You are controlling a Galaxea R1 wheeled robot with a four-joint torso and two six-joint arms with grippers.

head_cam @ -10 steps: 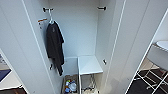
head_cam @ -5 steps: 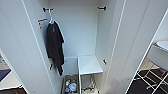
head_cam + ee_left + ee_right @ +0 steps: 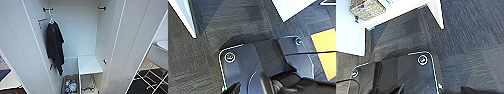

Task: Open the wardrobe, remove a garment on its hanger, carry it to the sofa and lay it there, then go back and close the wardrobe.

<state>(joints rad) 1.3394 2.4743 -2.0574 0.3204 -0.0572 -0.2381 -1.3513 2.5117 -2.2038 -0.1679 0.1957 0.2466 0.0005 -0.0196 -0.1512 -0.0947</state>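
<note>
The wardrobe (image 3: 82, 37) stands wide open in the head view, both white doors swung out to either side. Up at eleven o'clock inside it, a black T-shirt (image 3: 55, 46) hangs on a white hanger (image 3: 51, 20) from a black peg (image 3: 47, 9); a second black peg (image 3: 102, 8) sits bare at one o'clock. Nothing maroon hangs on either peg. Lower down, toward five o'clock, a white shelf (image 3: 89, 64) juts out, and at six o'clock a basket (image 3: 70, 86) on the wardrobe floor holds small colourful items, too blurred to name. Off at three o'clock, past the right-hand door, part of a white round table (image 3: 160, 53) on thin white legs stands on dark floor.

The wrist views give a closer view of the ground. The left wrist view looks down on dark grey carpet (image 3: 230, 22) with a yellow patch (image 3: 325, 50) and a white edge nearby. The right wrist view shows the same kind of carpet, a white panel edge (image 3: 436, 12), and a woven basket (image 3: 367, 8) on a pale surface. In both, the robot's own dark plate is in view, and both grippers are released.
</note>
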